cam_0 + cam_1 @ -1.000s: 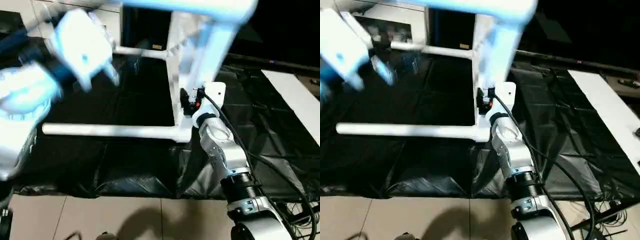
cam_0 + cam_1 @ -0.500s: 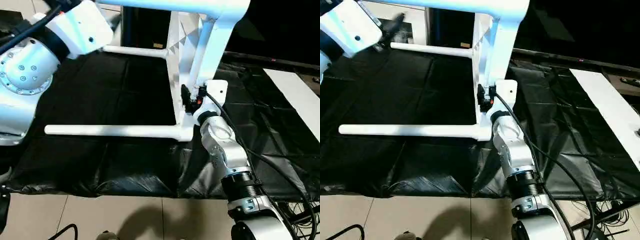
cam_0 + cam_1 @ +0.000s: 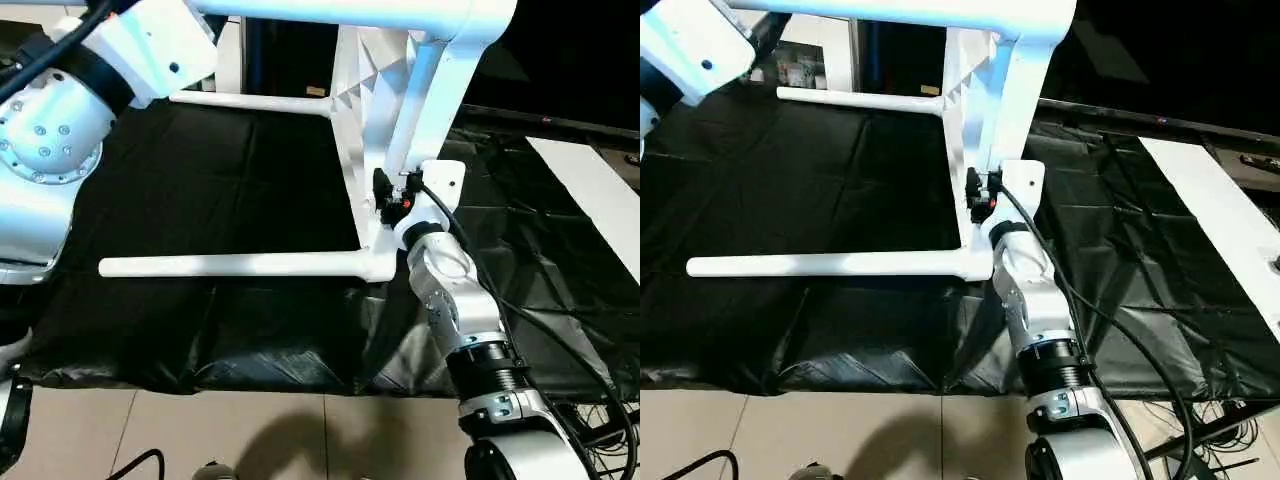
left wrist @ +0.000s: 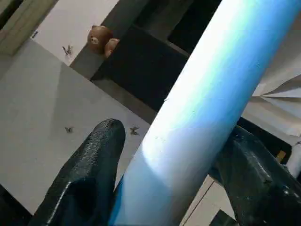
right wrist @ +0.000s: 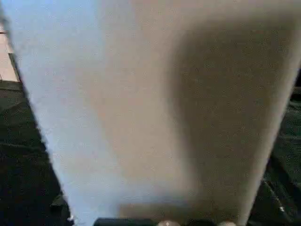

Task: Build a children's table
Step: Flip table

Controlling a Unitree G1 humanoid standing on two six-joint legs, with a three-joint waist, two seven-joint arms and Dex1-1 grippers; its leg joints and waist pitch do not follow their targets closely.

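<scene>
Both black-fingered grippers are busy with the white plastic children's table (image 3: pixel 385 130), which stands tipped on its edge on a black crinkled floor sheet (image 3: pixel 230 210), its ribbed underside facing the robot's left and three long white tapered tube legs on show. In the left wrist view the left gripper (image 4: pixel 174 179) straddles the uppermost white leg (image 4: pixel 207 108), one finger (image 4: pixel 89 174) on either side and close against the tube — whether they actually pinch it cannot be told. That leg runs along the top of the head view, and the left arm reaches up to it, seemingly to steady the tipped frame from above. The right gripper (image 3: pixel 392 200) sits low against the upright edge of the tabletop, near the corner socket from which the lowest leg (image 3: pixel 230 265) runs out level just above the sheet; its wrist view presses against a white surface, and its fingers' spread cannot be read. Held high and low like this, the table seems braced for seating or checking a leg — or for turning it upright. A third leg (image 3: pixel 250 101) lies level farther back, and beyond it stands a white cabinet (image 3: pixel 800 60).
</scene>
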